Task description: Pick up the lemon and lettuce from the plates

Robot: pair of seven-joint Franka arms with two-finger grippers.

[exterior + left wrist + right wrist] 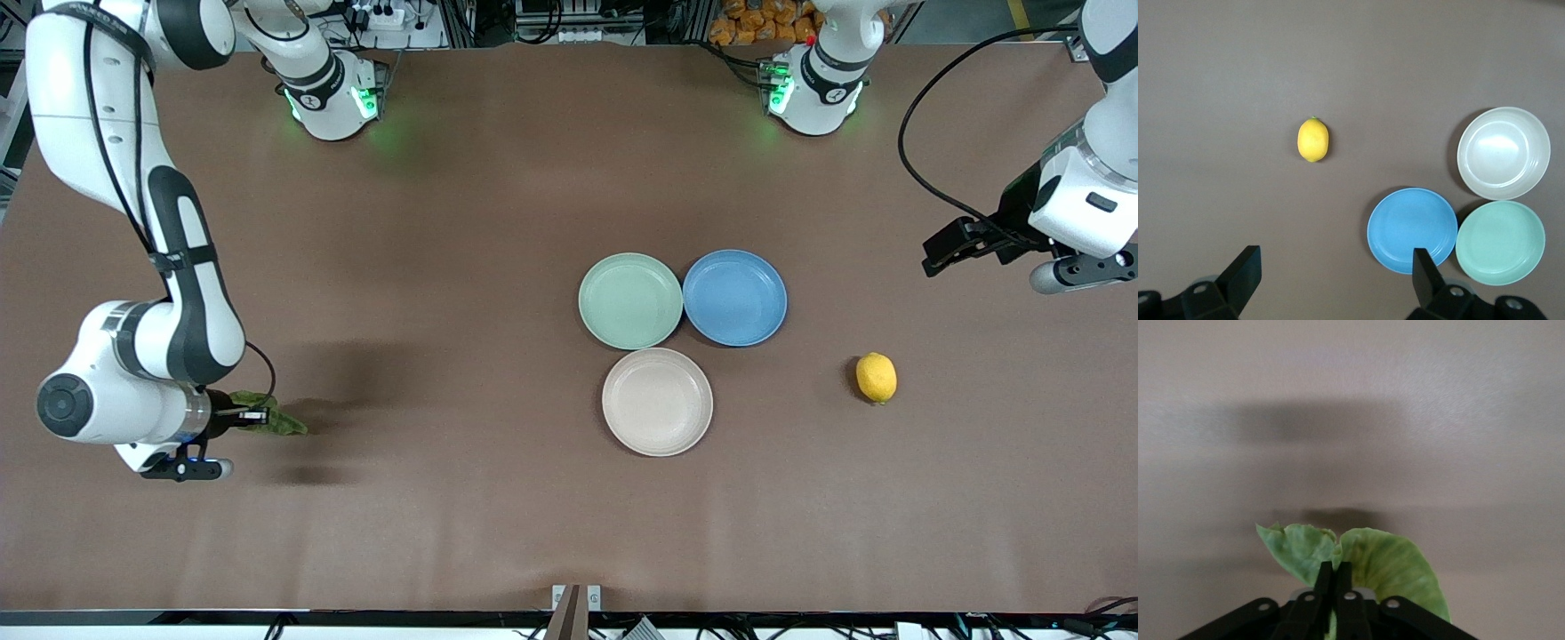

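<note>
Right gripper [1333,577]: clamped on lettuce [1391,563], seen closely only by right wrist.
Left gripper [1331,273]: fingers apart, held above table.
Lemon [876,377]: on table, beside plates [630,300].

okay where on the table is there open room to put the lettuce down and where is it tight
Bare table spans from the right tool, shut on the lettuce, to the mint plate. Another bare strip lies nearer the camera than the beige plate. It is crowded where those two and the blue plate cluster; the lemon sits beside them. The left tool hangs open.
</note>
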